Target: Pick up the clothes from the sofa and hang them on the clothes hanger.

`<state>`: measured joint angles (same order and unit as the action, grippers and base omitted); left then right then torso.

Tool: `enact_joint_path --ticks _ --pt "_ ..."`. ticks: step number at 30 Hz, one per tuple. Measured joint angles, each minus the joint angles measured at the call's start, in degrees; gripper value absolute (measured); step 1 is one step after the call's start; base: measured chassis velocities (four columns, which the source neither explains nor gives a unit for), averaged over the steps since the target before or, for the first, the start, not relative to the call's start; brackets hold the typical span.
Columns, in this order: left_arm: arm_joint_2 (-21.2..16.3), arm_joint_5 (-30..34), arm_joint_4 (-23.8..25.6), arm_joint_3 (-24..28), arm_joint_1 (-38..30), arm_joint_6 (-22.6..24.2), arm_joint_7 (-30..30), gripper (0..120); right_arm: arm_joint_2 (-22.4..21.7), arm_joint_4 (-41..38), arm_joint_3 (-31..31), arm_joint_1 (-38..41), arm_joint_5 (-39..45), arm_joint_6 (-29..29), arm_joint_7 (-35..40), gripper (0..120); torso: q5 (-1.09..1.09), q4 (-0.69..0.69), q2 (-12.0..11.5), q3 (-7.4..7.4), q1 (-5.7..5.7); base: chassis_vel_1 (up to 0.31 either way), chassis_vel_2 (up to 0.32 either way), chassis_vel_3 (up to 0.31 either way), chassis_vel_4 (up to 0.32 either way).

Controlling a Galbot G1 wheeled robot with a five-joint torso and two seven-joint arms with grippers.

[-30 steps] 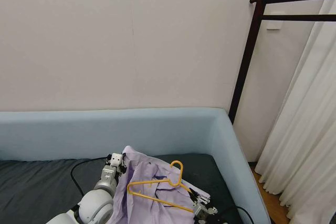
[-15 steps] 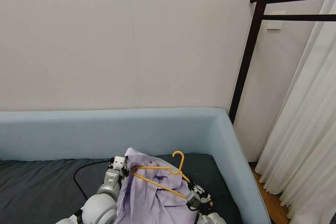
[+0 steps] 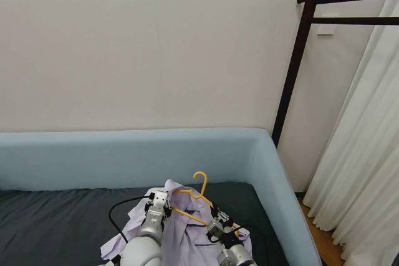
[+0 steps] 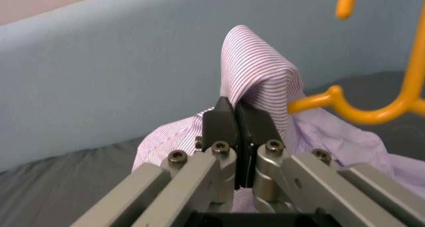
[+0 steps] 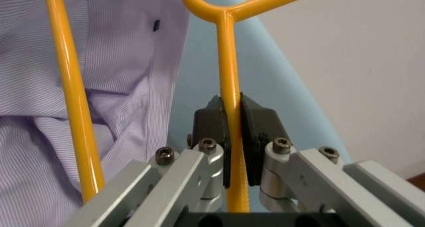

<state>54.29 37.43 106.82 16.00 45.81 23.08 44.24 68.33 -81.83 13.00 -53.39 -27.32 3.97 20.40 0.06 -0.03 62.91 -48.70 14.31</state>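
Sofa: your sofa [image 3: 124, 154] has a smooth, pale-blue padded back and side arm. It is boxy with softly rounded edges and wraps a dark grey, matte seat cushion [image 3: 43, 228].
Left gripper: you will find the left gripper [image 4: 236, 112] low in the head view, above the seat, left of the right gripper. Its flat black pads are pressed together on a pinched fold of cloth, which rises in a peak just beyond them.
Shirt: the shirt [image 3: 187, 241] is thin lilac fabric with fine pinstripes. It is crumpled and drapes in loose folds between your two grippers, and its left edge spreads onto the seat cushion.
Hanger: the hanger [image 3: 198, 186] is a glossy orange-yellow rod, round in section. Its open hook curves upward above the shirt, in front of the sofa back, and its arms run down into the cloth.
Right gripper: the right gripper [image 5: 229, 112] sits just right of the bunched shirt, clamped on a straight bar of the hanger with one black pad on either side.
Clothes rack: the clothes rack [image 3: 293, 66] is dark polished wood — a slim post with a knob finial and two horizontal rails. It stands beyond the sofa's right arm against the plain off-white wall [image 3: 137, 48], well apart from the shirt.
Curtain: the curtain [image 3: 365, 166] is white and hangs in long vertical pleats at your far right.
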Motion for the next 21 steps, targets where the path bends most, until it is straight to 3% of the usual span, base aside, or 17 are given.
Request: enact_joint_path --ticks 11,21 --pt "1.3 -0.1 2.5 -0.5 1.4 -1.1 1.5 0 0.2 6.1 4.7 12.8 -1.1 -0.4 -1.4 4 0.00 0.02 0.0 0.00 0.01 0.000 0.000 0.000 0.000" --pt "1.9 -0.7 1.7 -1.4 1.2 -2.3 1.1 0 1.1 5.2 6.1 12.5 -4.0 -1.4 -3.4 4 0.00 -0.01 0.0 0.00 0.00 0.000 0.000 0.000 0.000"
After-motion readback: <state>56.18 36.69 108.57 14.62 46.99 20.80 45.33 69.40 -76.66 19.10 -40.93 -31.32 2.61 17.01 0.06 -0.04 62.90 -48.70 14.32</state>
